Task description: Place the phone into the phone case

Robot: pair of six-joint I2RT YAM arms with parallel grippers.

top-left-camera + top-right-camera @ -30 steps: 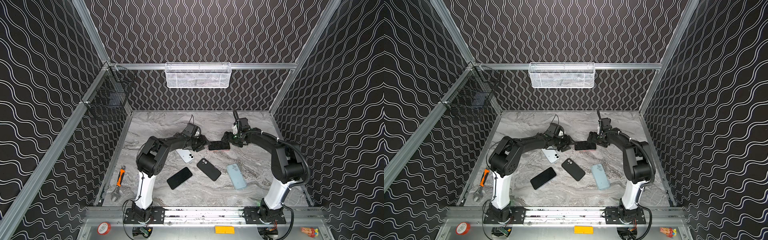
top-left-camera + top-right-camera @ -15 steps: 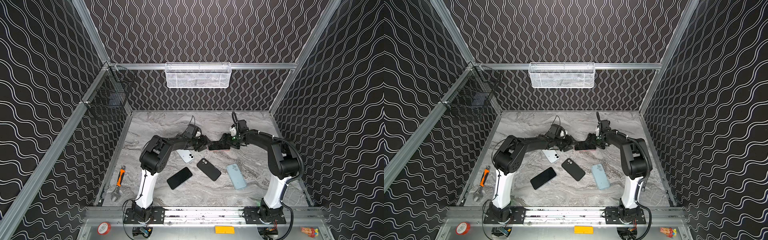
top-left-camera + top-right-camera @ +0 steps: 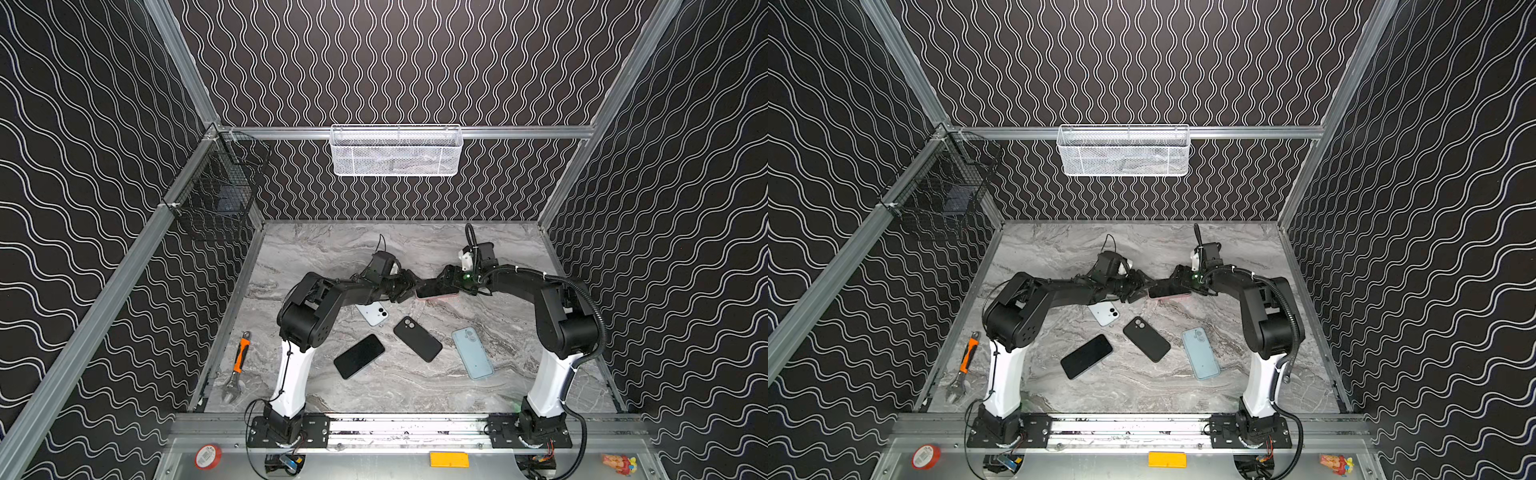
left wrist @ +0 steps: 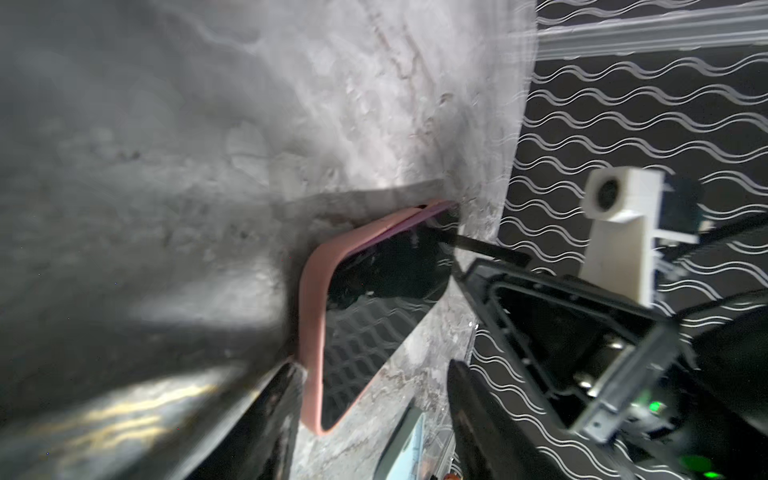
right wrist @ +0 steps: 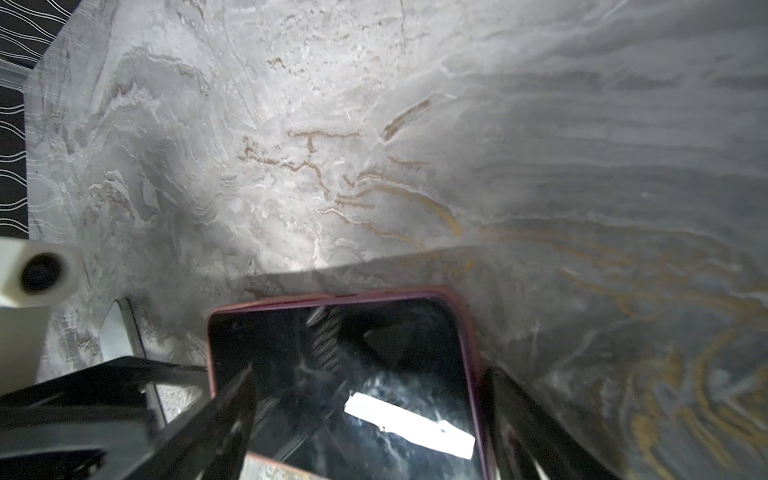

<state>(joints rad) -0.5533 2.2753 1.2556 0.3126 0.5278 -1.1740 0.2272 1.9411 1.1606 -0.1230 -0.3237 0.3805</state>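
The phone [image 5: 345, 374] lay screen-up in the pink case [image 4: 309, 316] on the bench [image 5: 332, 145], right between the two sets of fingers. The left fingers [image 4: 274, 415] stood released, one touching the case's rim at a corner, its partner well clear of the screen. The right fingers [image 5: 224, 415] were spread wide too, one over the glass and the other just outside the pink rim, grasping nothing that I could see. At the corner farthest from the left fingers the case lip seemed to gape a little, so I doubted the phone was fully seated. A hard push from the finger on the glass could have skidded the lot along the smooth bench, or popped that corner out. With both arms so close, the fingers might also have knocked together. I could read no brand or writing on phone or case; the screen showed only reflections
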